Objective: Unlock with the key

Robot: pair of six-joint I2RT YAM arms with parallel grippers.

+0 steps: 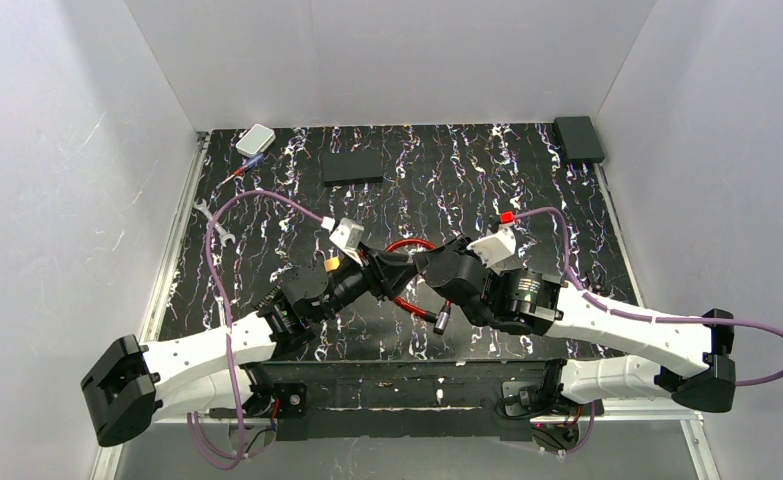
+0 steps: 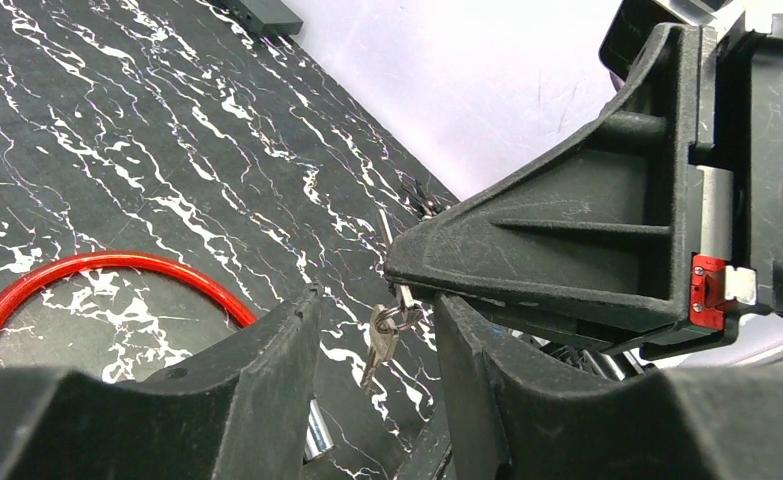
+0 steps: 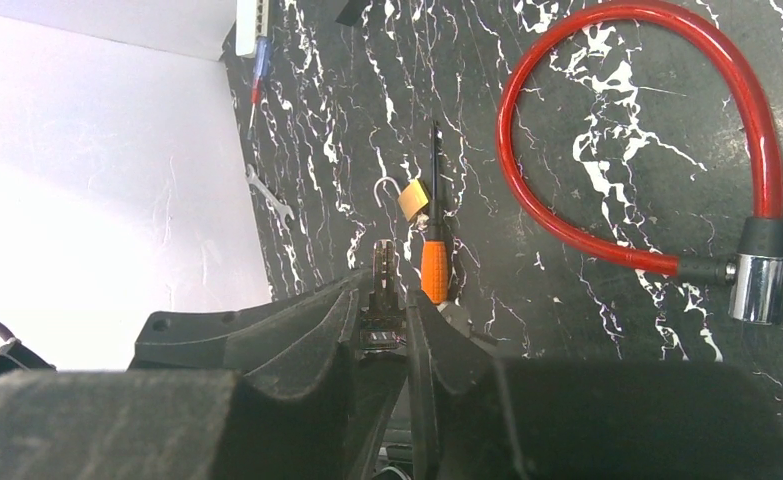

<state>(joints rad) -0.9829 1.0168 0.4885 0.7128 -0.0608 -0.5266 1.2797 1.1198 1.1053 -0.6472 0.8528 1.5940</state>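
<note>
My right gripper (image 3: 384, 300) is shut on a small silver key (image 3: 384, 268) whose toothed blade sticks out past the fingertips. In the left wrist view a second silver key (image 2: 380, 345) hangs on a ring under the right gripper's finger. My left gripper (image 2: 377, 340) is open, its fingers either side of that hanging key. The grippers meet tip to tip at mid-table (image 1: 399, 268). An orange-handled tool with a thin black rod (image 3: 434, 268) lies on the table beside a brass padlock (image 3: 413, 199). A red cable lock (image 3: 508, 130) with a chrome barrel (image 3: 762, 288) lies under the grippers.
A silver wrench (image 1: 212, 222) lies near the left edge. A white box (image 1: 255, 139) and a small blue-and-red tool (image 1: 242, 172) sit at the back left. A black block (image 1: 353, 167) sits at the back middle, another (image 1: 579, 138) at the back right corner.
</note>
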